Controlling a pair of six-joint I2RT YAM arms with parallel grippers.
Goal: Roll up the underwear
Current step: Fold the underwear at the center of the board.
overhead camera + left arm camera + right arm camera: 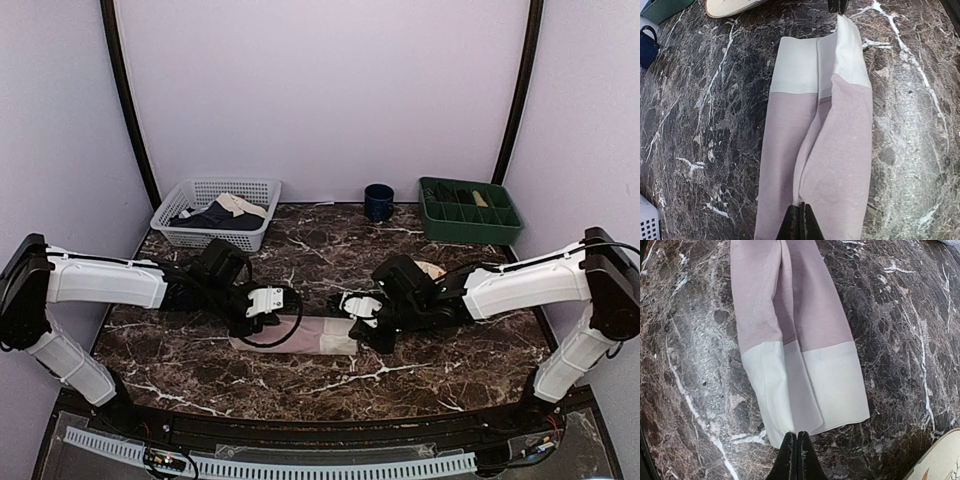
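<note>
The underwear [310, 335] lies on the marble table, folded into a long narrow strip, dusty pink with a cream waistband. In the left wrist view my left gripper [800, 212] is shut at the pink end [835, 165], and a fold of fabric runs up into its tips. In the right wrist view my right gripper [796, 440] is shut on the waistband's edge [805, 385]. From above, the left gripper [252, 322] and the right gripper [356, 330] stand at opposite ends of the strip. The waistband corner is lifted toward the right fingers [837, 5].
A white basket [215, 190] with dark and beige cloth stands at the back left. A blue cup [378, 201] and a green compartment tray [468, 210] stand at the back right. A round plate [430, 268] lies behind the right arm.
</note>
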